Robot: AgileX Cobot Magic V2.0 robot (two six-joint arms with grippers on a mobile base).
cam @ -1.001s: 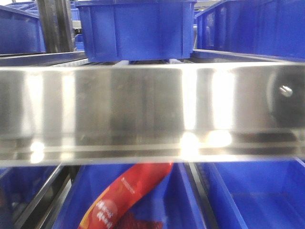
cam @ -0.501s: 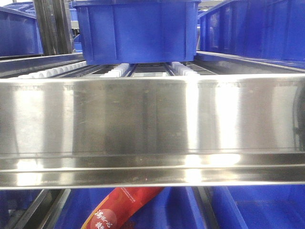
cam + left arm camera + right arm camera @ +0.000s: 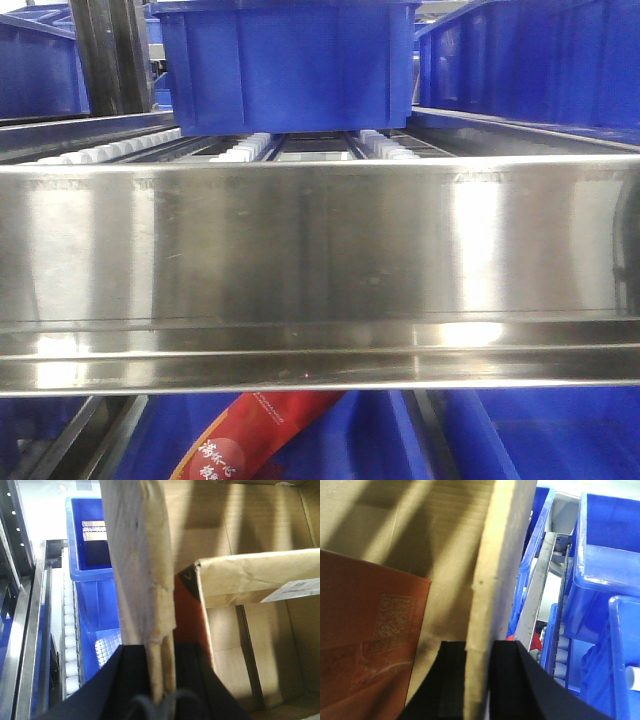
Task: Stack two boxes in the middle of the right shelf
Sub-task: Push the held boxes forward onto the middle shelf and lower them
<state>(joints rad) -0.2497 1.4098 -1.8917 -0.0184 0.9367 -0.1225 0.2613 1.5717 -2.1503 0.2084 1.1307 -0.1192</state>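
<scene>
In the left wrist view my left gripper [image 3: 161,651] is shut on the upright wall [image 3: 142,555] of a brown cardboard box, whose open inside [image 3: 235,645] lies to the right. A creased cardboard flap [image 3: 250,575] with a white label crosses that inside; I cannot tell whether it belongs to a second box. My right gripper [image 3: 479,647] is shut on the same kind of cardboard wall [image 3: 497,555], with an orange-red printed surface [image 3: 365,630] inside to its left. The shelf's shiny steel rail [image 3: 320,260] fills the front view, with white rollers [image 3: 240,150] behind it. No box shows there.
A blue bin [image 3: 290,60] stands on the rollers behind the rail, with more blue bins [image 3: 530,60] at the right. Below the rail a red packet [image 3: 260,430] lies in a blue bin. Blue bins [image 3: 92,580] [image 3: 600,555] flank the box on both sides.
The steel rail has dropped lower in the front view and sharpened, so the white rollers now show. Over the last half second almost nothing has shifted.
</scene>
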